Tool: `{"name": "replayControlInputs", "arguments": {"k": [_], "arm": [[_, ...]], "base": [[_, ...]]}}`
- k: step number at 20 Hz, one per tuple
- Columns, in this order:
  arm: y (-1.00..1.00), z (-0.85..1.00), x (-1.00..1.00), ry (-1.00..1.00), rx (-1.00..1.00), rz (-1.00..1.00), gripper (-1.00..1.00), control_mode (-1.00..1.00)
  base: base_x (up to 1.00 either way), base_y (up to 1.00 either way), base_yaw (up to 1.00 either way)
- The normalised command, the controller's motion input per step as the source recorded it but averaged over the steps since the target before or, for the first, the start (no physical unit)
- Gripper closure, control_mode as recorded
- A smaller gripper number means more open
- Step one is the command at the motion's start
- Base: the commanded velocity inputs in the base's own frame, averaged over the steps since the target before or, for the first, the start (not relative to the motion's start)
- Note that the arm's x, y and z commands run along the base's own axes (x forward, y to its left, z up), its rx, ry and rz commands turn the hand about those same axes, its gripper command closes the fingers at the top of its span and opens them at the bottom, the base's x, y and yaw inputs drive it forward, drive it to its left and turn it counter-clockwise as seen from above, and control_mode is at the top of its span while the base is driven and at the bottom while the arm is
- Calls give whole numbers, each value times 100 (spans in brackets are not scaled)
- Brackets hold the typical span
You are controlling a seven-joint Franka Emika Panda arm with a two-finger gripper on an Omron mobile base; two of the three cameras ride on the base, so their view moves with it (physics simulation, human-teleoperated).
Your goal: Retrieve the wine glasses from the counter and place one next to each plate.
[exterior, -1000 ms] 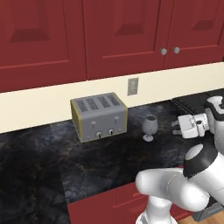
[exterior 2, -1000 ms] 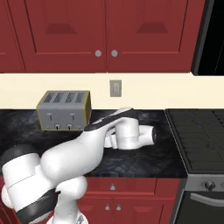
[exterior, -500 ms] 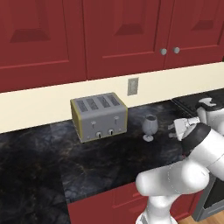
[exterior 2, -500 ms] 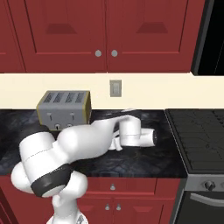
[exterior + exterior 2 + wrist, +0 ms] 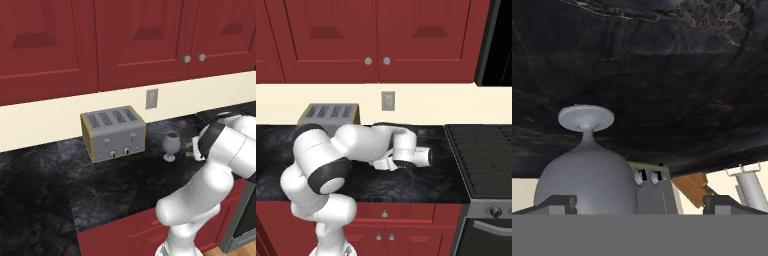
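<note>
You are at the reach for the grey translucent wine glass (image 5: 171, 144), upright on the black marbled counter (image 5: 60, 185) beside the silver toaster (image 5: 113, 133); the gripper (image 5: 640, 202), fingers spread wide, must advance around its bowl and close.

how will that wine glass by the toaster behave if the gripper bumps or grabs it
Probably tippy: the wine glass stands upright on the counter with a rounded bowl over a thin stem and small foot. It looks thin and translucent, so likely light and fragile. The open gripper may slip on the smooth, curved bowl.
</note>
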Motion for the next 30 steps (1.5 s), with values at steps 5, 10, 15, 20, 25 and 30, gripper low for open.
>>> {"name": "replayControlInputs", "arguments": {"k": [5, 10, 15, 20, 25, 30], "arm": [[0, -31, 36, -6, 0, 0, -100, -100], [0, -41, 38, -6, 0, 0, -100, -100], [0, -40, 20, -3, 0, 1, -100, -100], [0, -10, 1, 2, 3, 7, -100, -100], [4, 0, 1, 0, 3, 3, -100, -100], [16, 0, 1, 0, 1, 0, -100, -100]], "base": [[0, 0, 0], [0, 0, 0], [0, 0, 0], [0, 0, 0], [0, 0, 0], [0, 0, 0]]}}
